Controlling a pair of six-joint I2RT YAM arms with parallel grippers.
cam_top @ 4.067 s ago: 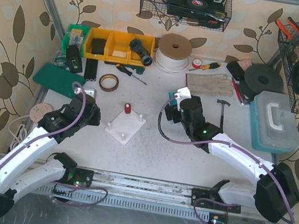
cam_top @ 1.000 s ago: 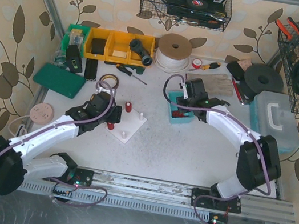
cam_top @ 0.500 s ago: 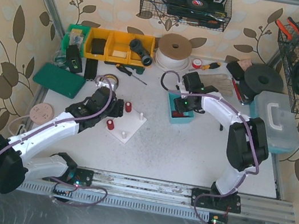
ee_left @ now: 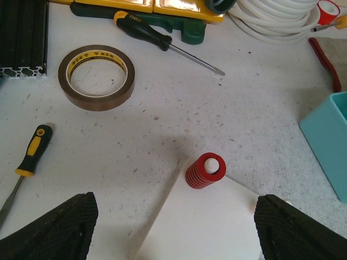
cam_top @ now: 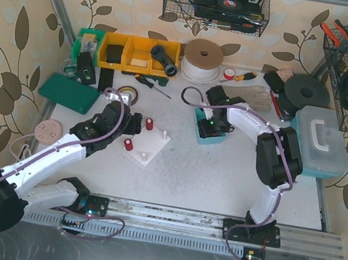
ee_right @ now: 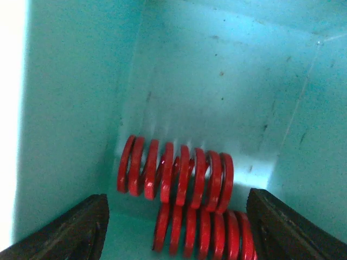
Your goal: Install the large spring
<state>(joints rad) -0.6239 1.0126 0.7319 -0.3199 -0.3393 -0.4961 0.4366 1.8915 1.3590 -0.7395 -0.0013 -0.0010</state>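
On the table (cam_top: 219,178), the white plate (cam_top: 152,144) carries a seated spring (ee_left: 205,170) on its 12 o'clock peg and a second spring (cam_top: 129,144) at its 8 o'clock corner. At 2 o'clock from the plate, the teal bin (ee_right: 217,65) holds an upper spring (ee_right: 176,173) touching a lower spring (ee_right: 203,233). The large spring is probably one of these, so picking, carrying and seating remain. The right tool (ee_right: 179,230) hangs spread over them, grasping nothing. The left tool (ee_left: 173,227), released and empty, hovers at the plate's 10 o'clock.
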